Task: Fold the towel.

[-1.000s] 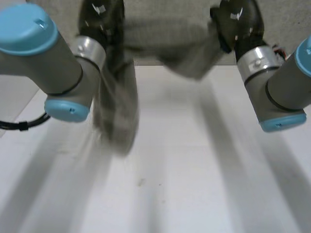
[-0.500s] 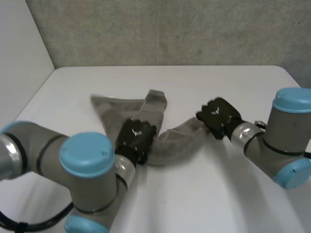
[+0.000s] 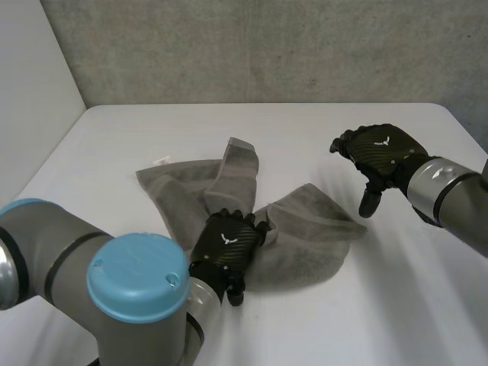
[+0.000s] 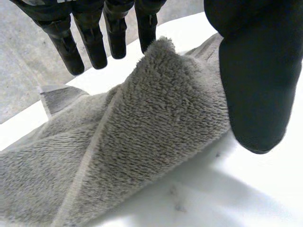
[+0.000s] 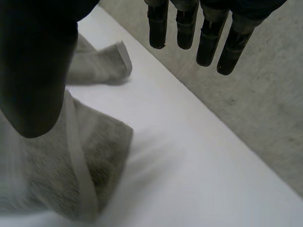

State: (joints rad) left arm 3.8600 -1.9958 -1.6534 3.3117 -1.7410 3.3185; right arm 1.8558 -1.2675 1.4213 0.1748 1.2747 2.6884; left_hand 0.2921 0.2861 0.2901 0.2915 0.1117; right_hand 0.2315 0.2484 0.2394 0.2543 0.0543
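A grey, fluffy towel (image 3: pixel 305 229) lay crumpled near the middle of a white worktop (image 3: pixel 396 305), seen from above. It was not flat. One narrow fold ran from the heap toward 12 o'clock, a flatter flap spread toward 10 o'clock, and a thicker, rounded lobe bulged toward 3 o'clock.

The left hand (image 3: pixel 226 245) (black, at the end of a grey arm with a light-blue cap) was moving just above the towel's edge at about 6 o'clock. In the left wrist view its fingers (image 4: pixel 90 38) were straight and a little spread. Their tips were close to a raised ridge of the pile, and the thumb (image 4: pixel 258 71) stood apart beside that ridge. The hand was open, not clasping the cloth.

The right hand (image 3: pixel 379 155) was held over bare worktop at about 2 o'clock from the towel, apart from the cloth. In the right wrist view its fingers (image 5: pixel 208 42) pointed straight out, with nothing between them and the thumb (image 5: pixel 38 71), so this hand was open and empty. A hemmed corner of the towel lay below the thumb.

A grey textured wall (image 3: pixel 267 46) closed the worktop's far side at 12 o'clock.
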